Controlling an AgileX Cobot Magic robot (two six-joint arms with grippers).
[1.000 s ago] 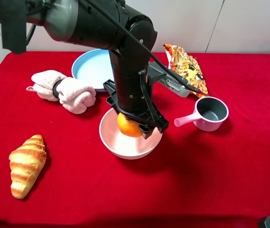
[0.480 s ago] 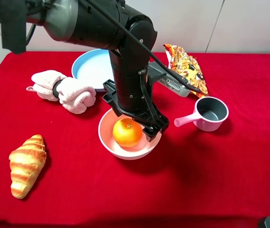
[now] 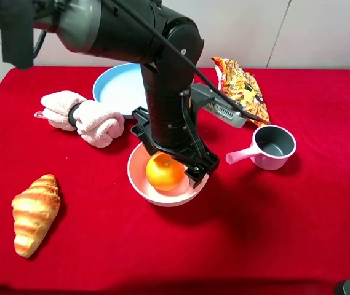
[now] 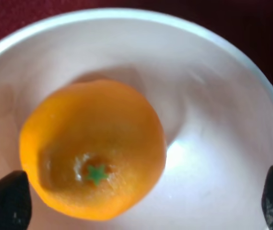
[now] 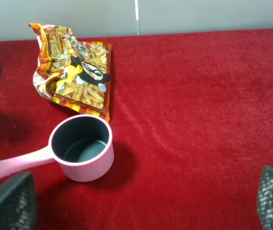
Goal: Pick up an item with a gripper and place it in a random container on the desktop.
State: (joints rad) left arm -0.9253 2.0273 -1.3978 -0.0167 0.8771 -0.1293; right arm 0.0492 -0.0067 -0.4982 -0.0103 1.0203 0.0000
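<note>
You see the orange sitting in the pink bowl, stem end up. The left gripper hangs right over the bowl with its jaws wide, one on each side of the fruit. The right gripper has wide jaws too and holds nothing. It is above the red tabletop, near the pink handled cup and the snack bag. The croissant lies well apart from the bowl.

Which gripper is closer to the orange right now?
Left. The left gripper hangs open directly over the orange, which sits in the pink bowl. The right gripper is well away: its wrist camera shows the pink cup and snack bag, not the orange.
</note>
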